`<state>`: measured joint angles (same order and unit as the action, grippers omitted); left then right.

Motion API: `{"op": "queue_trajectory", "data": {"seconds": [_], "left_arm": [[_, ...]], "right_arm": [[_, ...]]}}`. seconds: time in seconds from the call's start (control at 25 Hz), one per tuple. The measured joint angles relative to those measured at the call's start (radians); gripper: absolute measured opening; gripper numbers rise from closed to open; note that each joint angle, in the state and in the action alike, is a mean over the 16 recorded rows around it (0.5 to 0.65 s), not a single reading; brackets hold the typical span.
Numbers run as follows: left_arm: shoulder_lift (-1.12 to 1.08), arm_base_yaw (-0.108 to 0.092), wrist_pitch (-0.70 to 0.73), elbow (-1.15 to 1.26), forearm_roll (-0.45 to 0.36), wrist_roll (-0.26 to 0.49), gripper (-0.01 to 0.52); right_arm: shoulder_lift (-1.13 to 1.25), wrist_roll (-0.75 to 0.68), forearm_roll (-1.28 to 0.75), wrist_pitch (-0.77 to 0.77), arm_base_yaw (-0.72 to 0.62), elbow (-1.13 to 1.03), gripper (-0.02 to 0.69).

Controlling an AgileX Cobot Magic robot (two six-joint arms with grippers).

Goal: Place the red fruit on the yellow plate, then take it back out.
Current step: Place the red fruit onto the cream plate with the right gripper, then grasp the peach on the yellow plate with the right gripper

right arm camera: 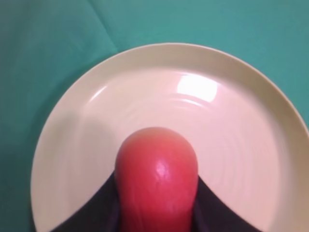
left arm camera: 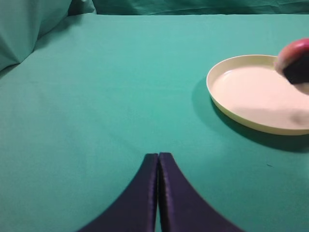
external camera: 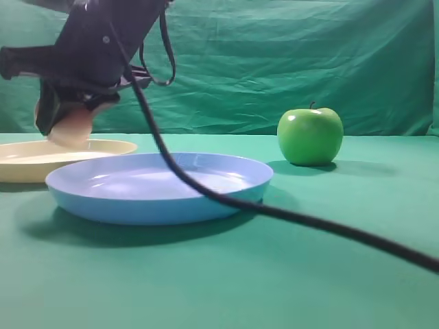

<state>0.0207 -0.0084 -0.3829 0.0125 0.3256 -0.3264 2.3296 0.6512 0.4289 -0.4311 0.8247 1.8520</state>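
Over the yellow plate [right arm camera: 72,125], the right gripper [right arm camera: 157,203] clamps the red fruit [right arm camera: 157,179] between its fingers. Beside that plate: 1 blue plate [external camera: 159,186], green apple [external camera: 310,136] beyond, cable [external camera: 274,209] draped across. Left gripper [left arm camera: 158,193] pressed closed, empty.

Exterior high view: yellow plate [external camera: 27,161] at far left, partly behind the blue plate [external camera: 161,195], which sits nearer, left of centre. Apple [external camera: 310,136] further back on the right, well apart from both. Red fruit [right arm camera: 157,179] above the yellow plate's middle, between the right gripper [right arm camera: 157,212] fingers. Cable [external camera: 274,211] crosses the blue plate's front.
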Motion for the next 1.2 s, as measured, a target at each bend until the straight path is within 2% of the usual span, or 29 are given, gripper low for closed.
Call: {"op": "queue_trajectory", "data": {"seconds": [0.2, 0.32, 0.44, 0.68, 0.88, 1.0, 1.2], "left_arm": [[0.000, 0.000, 0.000, 0.000, 0.000, 0.000, 0.000], [0.000, 0.000, 0.000, 0.000, 0.000, 0.000, 0.000], [0.000, 0.000, 0.000, 0.000, 0.000, 0.000, 0.000], [0.000, 0.000, 0.000, 0.000, 0.000, 0.000, 0.000], [0.000, 0.000, 0.000, 0.000, 0.000, 0.000, 0.000], [0.000, 0.000, 0.000, 0.000, 0.000, 0.000, 0.000], [0.000, 0.000, 0.000, 0.000, 0.000, 0.000, 0.000]], "right_arm": [[-0.047, 0.008, 0.002, -0.058, -0.014, 0.003, 0.564], [-0.104, -0.005, 0.001, -0.124, -0.031, 0.004, 0.551], [-0.180, -0.035, -0.001, -0.211, -0.056, 0.005, 0.459], [-0.363, -0.126, -0.013, -0.379, -0.115, -0.005, 0.217], [-0.538, -0.205, -0.022, -0.454, -0.154, -0.070, 0.051], [-0.654, -0.237, -0.025, -0.453, -0.168, -0.150, 0.008], [-0.865, -0.261, -0.025, -0.393, -0.176, -0.346, 0.000]]}}
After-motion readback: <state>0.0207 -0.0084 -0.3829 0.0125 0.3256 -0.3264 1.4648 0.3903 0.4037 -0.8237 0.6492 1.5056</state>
